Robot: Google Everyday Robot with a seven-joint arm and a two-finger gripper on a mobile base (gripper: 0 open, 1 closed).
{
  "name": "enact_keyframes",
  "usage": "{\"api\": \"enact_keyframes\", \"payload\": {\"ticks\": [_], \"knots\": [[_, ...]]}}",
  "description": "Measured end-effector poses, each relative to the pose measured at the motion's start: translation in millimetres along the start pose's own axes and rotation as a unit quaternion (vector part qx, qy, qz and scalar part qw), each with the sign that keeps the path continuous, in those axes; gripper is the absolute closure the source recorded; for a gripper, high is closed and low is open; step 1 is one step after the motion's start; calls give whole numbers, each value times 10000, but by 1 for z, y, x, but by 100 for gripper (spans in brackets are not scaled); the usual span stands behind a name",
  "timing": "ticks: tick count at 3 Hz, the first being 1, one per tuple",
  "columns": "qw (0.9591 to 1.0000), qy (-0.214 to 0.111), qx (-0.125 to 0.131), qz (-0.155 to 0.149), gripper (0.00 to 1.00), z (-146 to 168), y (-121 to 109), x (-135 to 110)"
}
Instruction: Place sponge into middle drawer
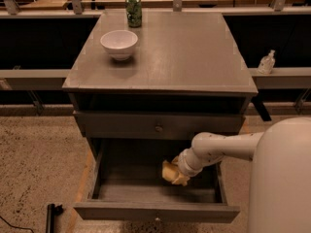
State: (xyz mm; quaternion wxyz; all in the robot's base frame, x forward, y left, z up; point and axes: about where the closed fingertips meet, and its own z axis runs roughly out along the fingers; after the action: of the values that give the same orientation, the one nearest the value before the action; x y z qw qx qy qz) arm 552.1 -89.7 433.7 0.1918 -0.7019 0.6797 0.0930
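The pale-yellow sponge (170, 172) lies inside the open middle drawer (155, 211), right of its centre and on the drawer floor. My gripper (176, 171) reaches in from the right on the white arm (218, 149) and is opening to let go of the sponge. The fingers are mostly hidden behind the sponge and the wrist. The upper drawer front with the round knob (158, 128) is closed above it.
A white bowl (119, 43) and a green can (133, 10) stand on the cabinet top (184, 57). A small clear bottle (267, 62) sits on the ledge at right. A dark object (50, 216) lies on the speckled floor at lower left.
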Motion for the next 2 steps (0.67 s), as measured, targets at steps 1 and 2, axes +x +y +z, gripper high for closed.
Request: {"api": "enact_keyframes", "payload": {"ticks": [1, 2], "knots": [[9997, 195, 120, 66, 0, -2, -4, -6], [9996, 126, 138, 205, 0, -18, 2, -7]]}}
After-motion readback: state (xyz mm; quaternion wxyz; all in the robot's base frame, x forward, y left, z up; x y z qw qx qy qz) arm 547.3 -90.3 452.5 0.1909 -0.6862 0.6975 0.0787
